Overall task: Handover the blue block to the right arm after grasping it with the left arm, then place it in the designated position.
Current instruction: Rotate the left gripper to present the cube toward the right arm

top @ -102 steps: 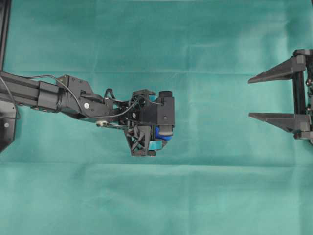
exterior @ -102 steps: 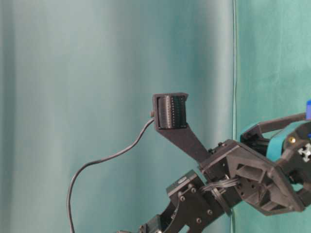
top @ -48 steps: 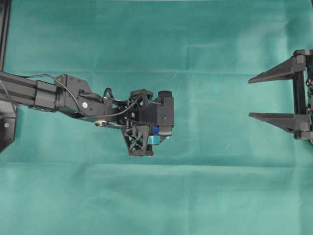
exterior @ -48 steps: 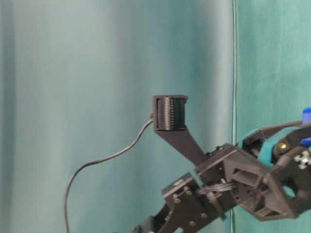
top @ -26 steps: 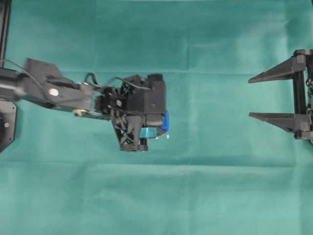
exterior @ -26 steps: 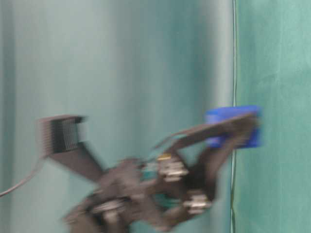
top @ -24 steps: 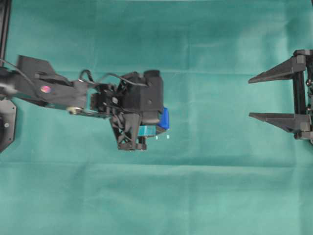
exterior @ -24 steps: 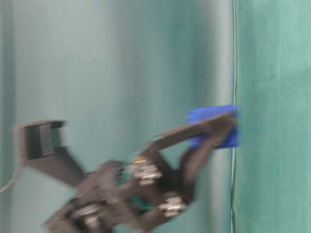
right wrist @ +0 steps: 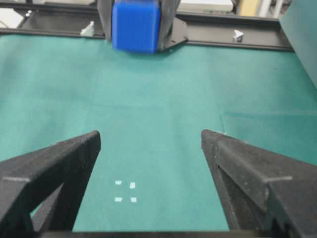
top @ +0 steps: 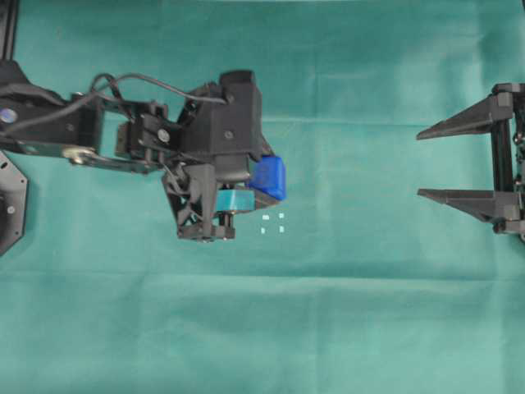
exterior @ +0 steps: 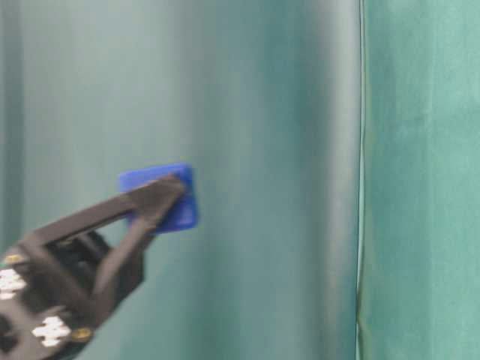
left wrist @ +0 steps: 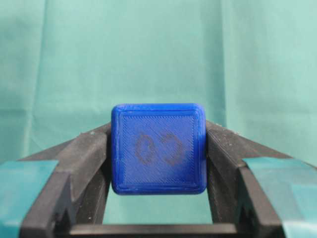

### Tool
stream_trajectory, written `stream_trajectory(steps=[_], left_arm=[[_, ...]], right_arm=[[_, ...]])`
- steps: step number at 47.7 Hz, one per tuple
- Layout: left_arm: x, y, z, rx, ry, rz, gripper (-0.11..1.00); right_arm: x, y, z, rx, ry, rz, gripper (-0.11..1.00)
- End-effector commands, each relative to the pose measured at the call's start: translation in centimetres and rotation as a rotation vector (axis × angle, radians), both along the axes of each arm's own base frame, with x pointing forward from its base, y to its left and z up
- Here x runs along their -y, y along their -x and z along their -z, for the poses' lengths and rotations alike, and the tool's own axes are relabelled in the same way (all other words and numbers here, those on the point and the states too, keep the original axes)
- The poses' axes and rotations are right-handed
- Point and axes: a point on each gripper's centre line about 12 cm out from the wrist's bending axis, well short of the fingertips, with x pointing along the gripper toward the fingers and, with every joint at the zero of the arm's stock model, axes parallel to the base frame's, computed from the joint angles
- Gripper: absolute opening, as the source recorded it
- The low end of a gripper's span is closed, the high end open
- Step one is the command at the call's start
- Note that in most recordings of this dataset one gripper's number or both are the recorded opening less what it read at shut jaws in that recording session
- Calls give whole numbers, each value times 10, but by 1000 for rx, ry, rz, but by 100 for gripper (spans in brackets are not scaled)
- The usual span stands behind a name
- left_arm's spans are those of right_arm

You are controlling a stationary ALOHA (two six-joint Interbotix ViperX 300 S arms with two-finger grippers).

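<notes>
Overhead view: left gripper point(top: 261, 187), clamped on the blue block point(top: 269, 177), has lifted, uncovering the designated position point(top: 273, 223) mid-cloth; handover pending, right gripper point(top: 447, 162) gapes wide.

A green cloth point(top: 369, 312) covers the worktop; four tiny white marks point(top: 273, 223) form a small square on it.

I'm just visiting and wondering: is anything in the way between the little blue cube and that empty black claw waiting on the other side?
Nothing visible. The small blue plastic cube sits clamped in the teal-taped left gripper; only bare green cloth and four tiny white marks lie between it and the open plain black right gripper.
</notes>
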Motion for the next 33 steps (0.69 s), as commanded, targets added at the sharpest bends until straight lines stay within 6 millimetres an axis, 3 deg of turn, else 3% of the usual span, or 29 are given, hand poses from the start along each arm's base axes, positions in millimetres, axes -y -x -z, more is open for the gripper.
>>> stream_trajectory(steps=[1, 33], left_arm=[[0, 3, -27, 54, -5, 3, 47], [0, 7, -27, 52, -5, 3, 47]], right_arm=[[0, -3, -10, 20, 0, 2, 93], [0, -3, -11, 18, -1, 2, 93]])
